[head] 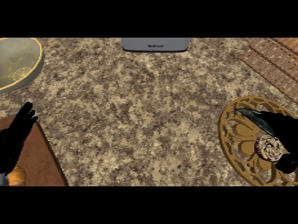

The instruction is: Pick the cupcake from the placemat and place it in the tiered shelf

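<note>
A speckled brown stone countertop (pixel 138 109) fills the head view; near its right edge lies a round golden openwork placemat (pixel 238 144), and on the mat's right half sits a small cupcake (pixel 268 146) with a pale swirled top and dark rim; the black right hand (pixel 293 135) comes in from the lower right corner and lies over the placemat, set against the cupcake's right side; whether it grasps the cupcake or only rests beside it cannot be told from here. At the far right corner stands the reddish-brown slatted tiered shelf (pixel 280 65), well apart from the cupcake. The black left hand (pixel 6 142) shows near the left edge, released, fingers straight and pointing up, above a dark brown flat board (pixel 41 162) in the near left corner; an orange object (pixel 15 177) peeps out just beside its wrist. A grey-green bowl with a yellow rim (pixel 9 63) occupies the far left corner; a flat grey device (pixel 155 44) sits at the middle of the far edge.
</note>
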